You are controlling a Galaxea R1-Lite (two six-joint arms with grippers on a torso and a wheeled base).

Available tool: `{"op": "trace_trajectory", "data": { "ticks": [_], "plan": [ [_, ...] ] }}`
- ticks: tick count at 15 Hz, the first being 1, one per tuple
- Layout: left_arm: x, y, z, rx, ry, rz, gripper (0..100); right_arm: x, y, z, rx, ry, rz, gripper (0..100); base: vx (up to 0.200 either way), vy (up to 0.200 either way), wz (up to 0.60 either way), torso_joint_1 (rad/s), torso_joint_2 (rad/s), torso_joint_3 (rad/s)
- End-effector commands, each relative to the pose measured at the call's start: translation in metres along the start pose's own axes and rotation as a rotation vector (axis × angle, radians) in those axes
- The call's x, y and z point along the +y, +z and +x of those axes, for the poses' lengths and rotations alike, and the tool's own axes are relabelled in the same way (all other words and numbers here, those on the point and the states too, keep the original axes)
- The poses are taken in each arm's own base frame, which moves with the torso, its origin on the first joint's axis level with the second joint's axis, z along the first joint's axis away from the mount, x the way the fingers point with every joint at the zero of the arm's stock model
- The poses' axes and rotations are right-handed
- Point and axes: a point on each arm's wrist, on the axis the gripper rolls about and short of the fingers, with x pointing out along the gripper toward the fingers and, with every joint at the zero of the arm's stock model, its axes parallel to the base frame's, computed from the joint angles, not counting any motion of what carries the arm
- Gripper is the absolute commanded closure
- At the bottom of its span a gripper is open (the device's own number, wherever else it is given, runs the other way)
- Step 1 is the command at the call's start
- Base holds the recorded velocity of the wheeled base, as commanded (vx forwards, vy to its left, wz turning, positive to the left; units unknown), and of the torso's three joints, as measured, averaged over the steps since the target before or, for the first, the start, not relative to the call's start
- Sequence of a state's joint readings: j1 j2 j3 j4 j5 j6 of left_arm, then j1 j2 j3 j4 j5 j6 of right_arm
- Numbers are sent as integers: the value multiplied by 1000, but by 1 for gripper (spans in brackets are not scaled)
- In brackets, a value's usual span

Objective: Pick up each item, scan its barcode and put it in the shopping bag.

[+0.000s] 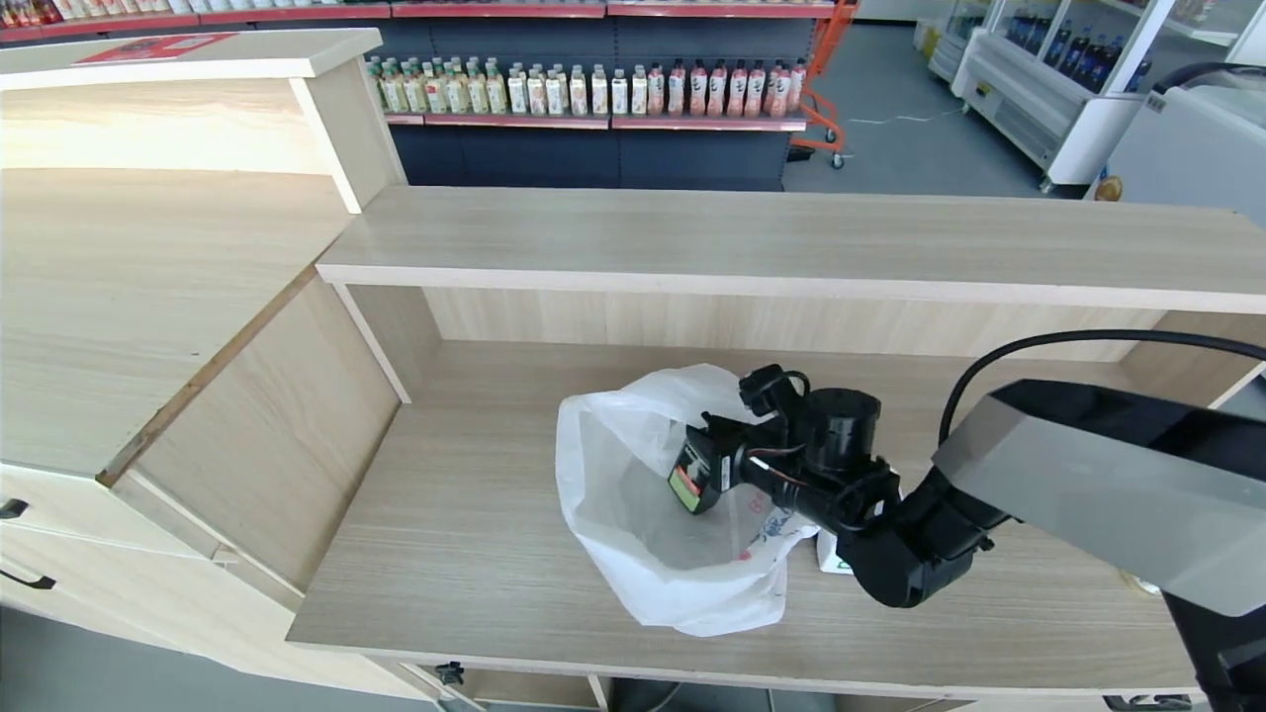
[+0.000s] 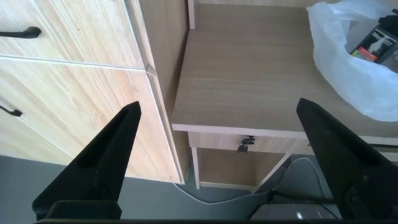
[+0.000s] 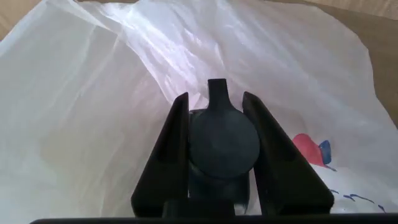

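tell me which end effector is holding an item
The right end effector, shut on a dark item over the shopping bag; the left end effector hangs open, empty.

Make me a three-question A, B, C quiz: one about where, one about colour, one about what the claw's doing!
1. Where is the bag? A. On the floor. B. On the counter. C. Among the bottles.
2. What colour is the bag? A. White. B. Green. C. Black.
3. What is the right gripper doing? A. Open and empty. B. Touching a drawer. C. Holding an item.
B: it lies on the wooden top. A: its plastic is white. C: it clamps a dark item.
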State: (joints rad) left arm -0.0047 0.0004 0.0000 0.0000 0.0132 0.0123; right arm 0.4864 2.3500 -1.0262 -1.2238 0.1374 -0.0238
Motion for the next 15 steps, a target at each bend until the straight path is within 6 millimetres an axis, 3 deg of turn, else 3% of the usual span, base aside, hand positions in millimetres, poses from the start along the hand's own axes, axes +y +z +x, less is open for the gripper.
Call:
{"op": "trace_trajectory", "data": {
  "ticks": [1,2,5,8,10,13,15],
  "plan": [
    [0,0,0,0,1,0,0,3,-21,4,56,6,5,100,0,0,0,0,0,0],
    [0,0,0,0,1,0,0,3,-18,3,53,6,6,0,0,0,0,0,0,0],
    [0,0,0,0,1,-3,0,0,-9,1,24,2,16,0,0,0,0,0,0,0],
    [0,0,0,0,1,-8,0,3,17,-5,-29,26,27,0,0,0,0,0,0,0],
    [0,0,0,0,-1,-8,0,8,31,-14,-41,44,61,0,0,0,0,0,0,0],
    [0,0,0,0,1,-8,0,-5,44,-29,-33,11,145,0,0,0,0,0,0,0],
    [0,0,0,0,-1,-8,0,-4,66,-47,-48,11,221,0,0,0,0,0,0,0]
  ]
}}
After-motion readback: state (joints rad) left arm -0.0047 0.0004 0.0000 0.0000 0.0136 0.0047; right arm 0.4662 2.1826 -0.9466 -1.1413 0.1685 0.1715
